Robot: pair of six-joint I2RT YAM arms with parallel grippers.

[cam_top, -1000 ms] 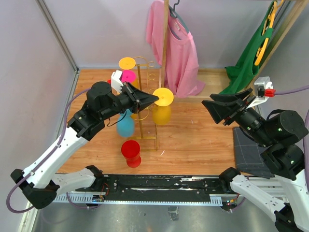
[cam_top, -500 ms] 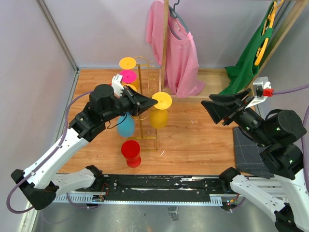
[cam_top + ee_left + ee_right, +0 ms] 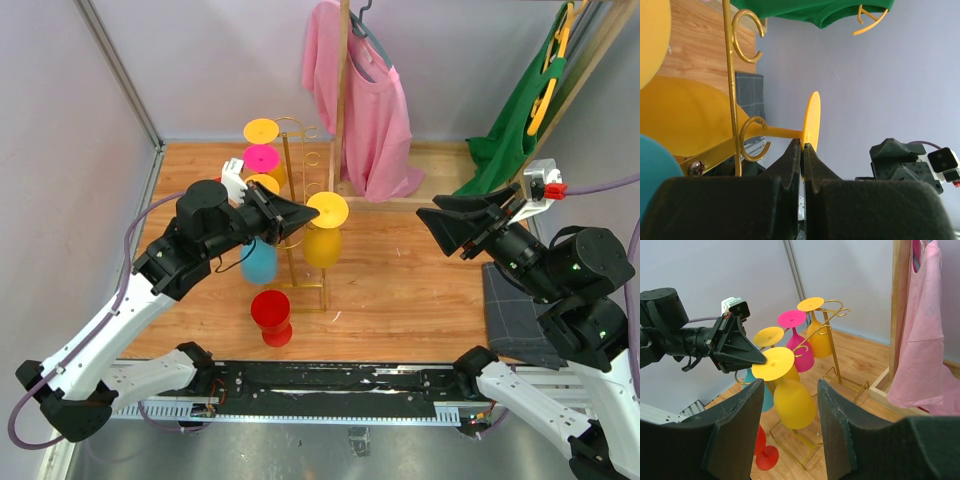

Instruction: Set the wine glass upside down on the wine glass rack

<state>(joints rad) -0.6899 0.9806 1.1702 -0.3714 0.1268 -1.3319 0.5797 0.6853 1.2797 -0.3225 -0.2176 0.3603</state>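
Hanging glass (image 3: pixel 322 245) on rack (image 3: pixel 293 272): left fingers (image 3: pixel 795 152), shut on the foot's (image 3: pixel 328 208) rim, hold it bowl-down, stem seemingly inside a loop (image 3: pixel 754 135); lower until the foot seats before letting go; right fingers (image 3: pixel 458 228) wait half-open, empty, well apart.

The left arm (image 3: pixel 125 310) and the right arm (image 3: pixel 530 395) are built alike, with smooth white shells on the long links and rounded matt-black housings at every joint. A purple-grey cable (image 3: pixel 605 186) leaves the right wrist, and a similar one loops beside the left arm. Each wrist carries a small white camera box (image 3: pixel 545 180) with a red fitting. The left hand (image 3: pixel 318 209) and the right hand (image 3: pixel 440 226) have thick black wedge-shaped fingers (image 3: pixel 735 440) with a smooth, matt surface. Small green lights (image 3: pixel 580 270) glow on the right arm's black housings.
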